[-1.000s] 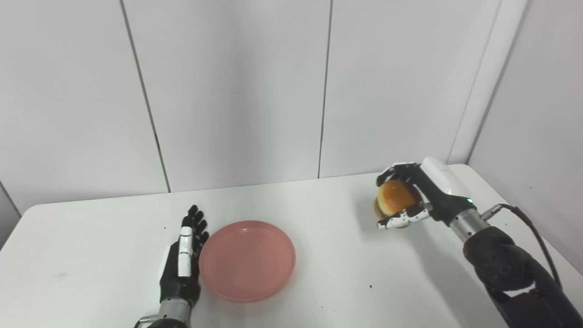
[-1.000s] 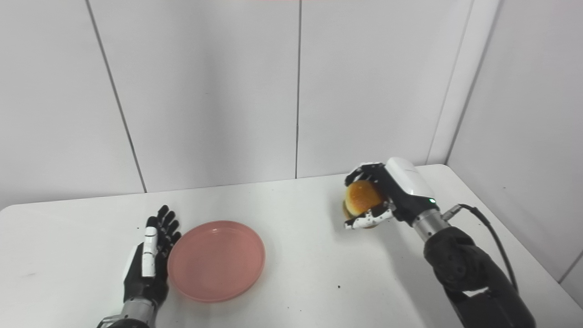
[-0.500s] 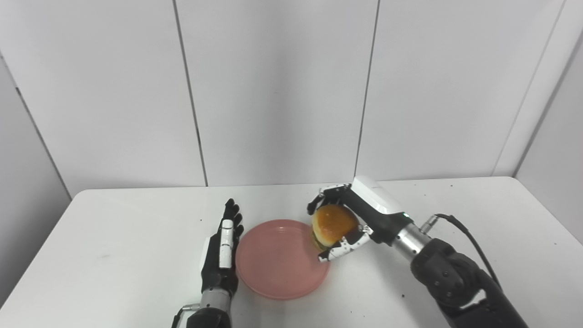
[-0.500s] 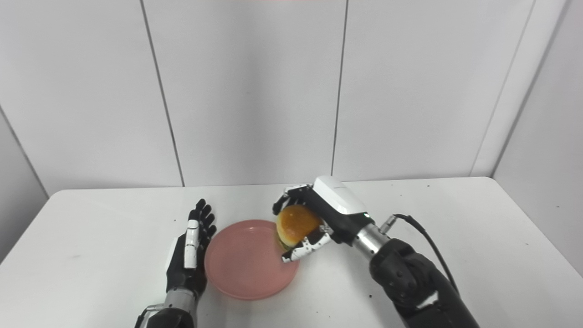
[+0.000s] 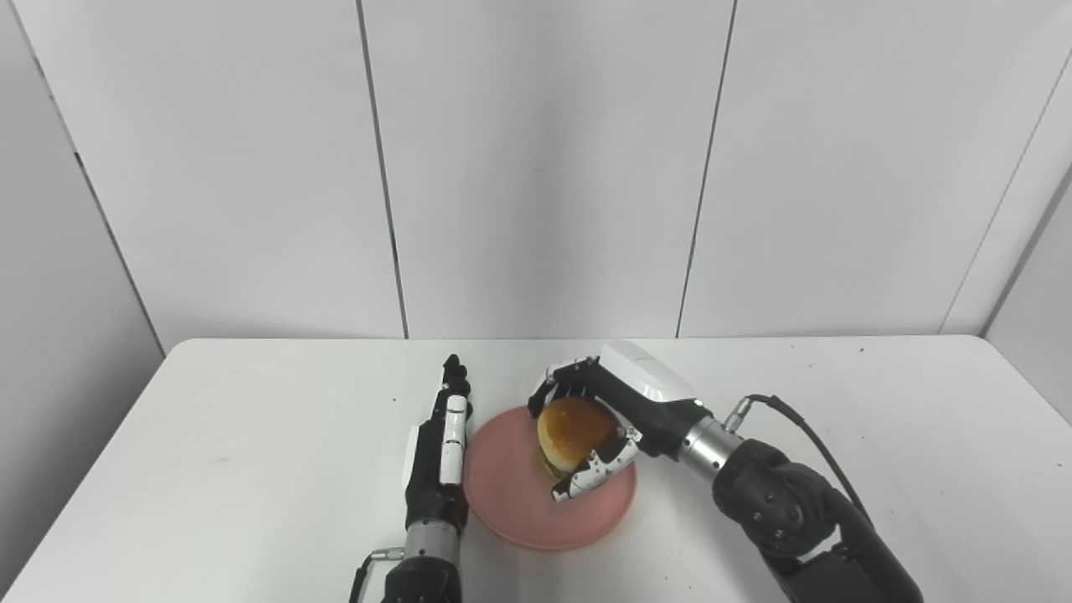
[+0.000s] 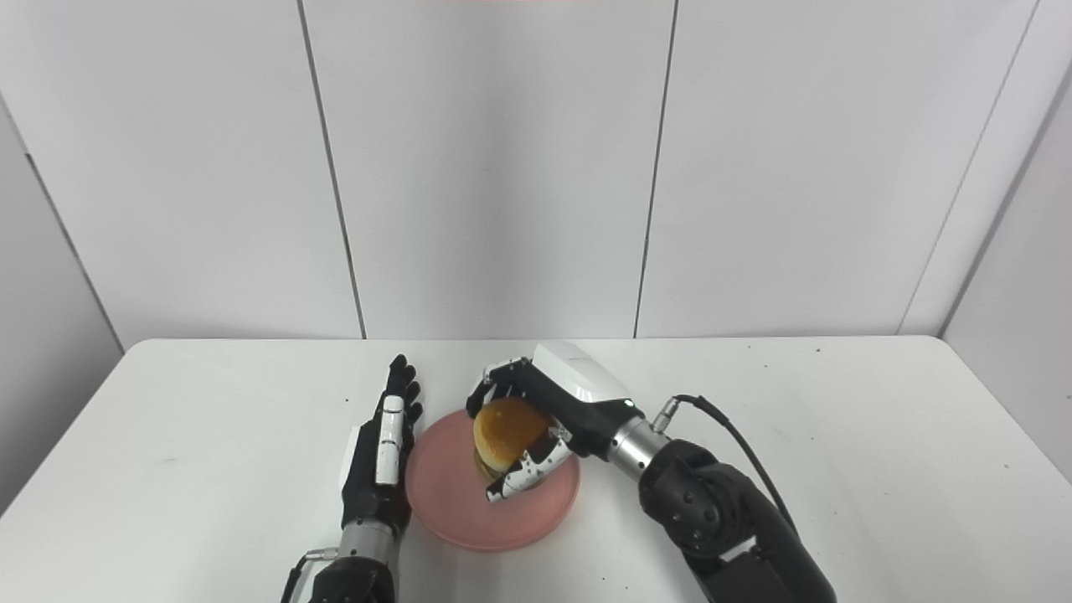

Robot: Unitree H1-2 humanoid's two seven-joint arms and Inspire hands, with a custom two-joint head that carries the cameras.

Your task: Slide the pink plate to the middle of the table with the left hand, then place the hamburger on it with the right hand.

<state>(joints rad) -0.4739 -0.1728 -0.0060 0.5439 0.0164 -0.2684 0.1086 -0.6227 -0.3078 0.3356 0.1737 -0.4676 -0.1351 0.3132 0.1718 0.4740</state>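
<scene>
The pink plate (image 5: 515, 511) lies on the white table (image 5: 251, 452) near its middle front. My left hand (image 5: 440, 448) is open, fingers straight, edge-on against the plate's left rim. My right hand (image 5: 599, 423) is shut on the hamburger (image 5: 571, 431), a golden bun with dark filling, and holds it over the plate's right half, at or just above its surface. The same scene shows in the right eye view, with the plate (image 6: 452, 502), the hamburger (image 6: 507, 435), my left hand (image 6: 381, 456) and my right hand (image 6: 544, 414).
The white table is bounded by grey panel walls (image 5: 536, 167) at the back and sides. A black cable (image 5: 804, 427) loops from my right wrist over the table. Bare table surface lies to the far left and far right.
The camera has turned, shifting the whole picture. My right hand has carried the hamburger from the right side of the table leftward and down over the plate. My left hand stays at the plate's left rim.
</scene>
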